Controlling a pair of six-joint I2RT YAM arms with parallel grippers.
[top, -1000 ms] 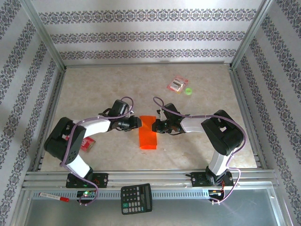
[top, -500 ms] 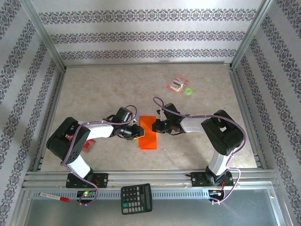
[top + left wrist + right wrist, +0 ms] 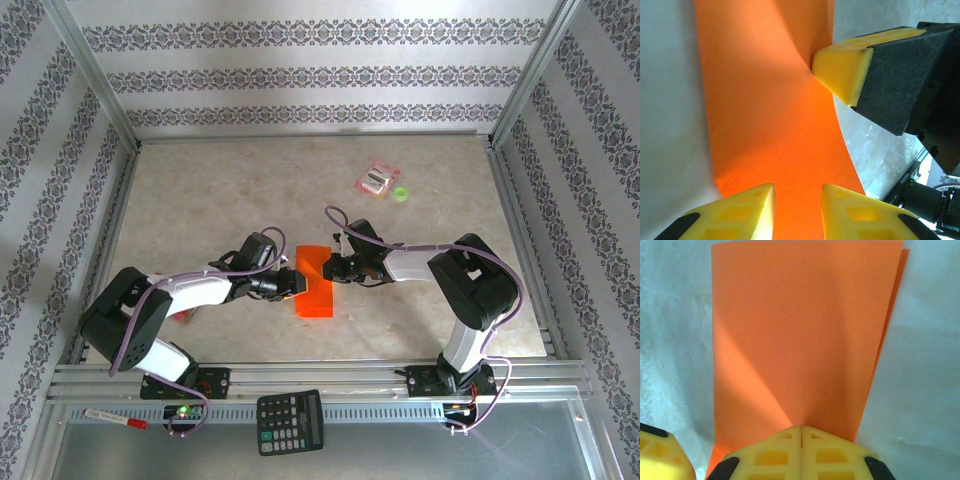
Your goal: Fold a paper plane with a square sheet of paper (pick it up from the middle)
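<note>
The square sheet of paper [image 3: 318,290] is bright orange and lies on the table folded into a narrow rectangle, not a plane shape. My left gripper [image 3: 294,283] hovers low over its left edge, open. In the left wrist view the jaws [image 3: 797,205] stand apart with bent orange paper [image 3: 765,100] showing between them. My right gripper [image 3: 328,269] is shut, its joined tips [image 3: 801,432] pressing down on the right side of the paper [image 3: 800,330]. One right fingertip [image 3: 840,67] dents the sheet in the left wrist view. The two layers' edges sit slightly offset on one side.
A pink-red packet [image 3: 377,180] and a small green object [image 3: 401,194] lie far back right. A black calculator [image 3: 290,421] and a red marker [image 3: 115,417] rest on the metal rail at the front. A red item [image 3: 183,308] lies beside the left arm.
The left arm has moved its gripper toward the front at the paper's left edge. The paper is still bent. The right gripper has stayed put.
</note>
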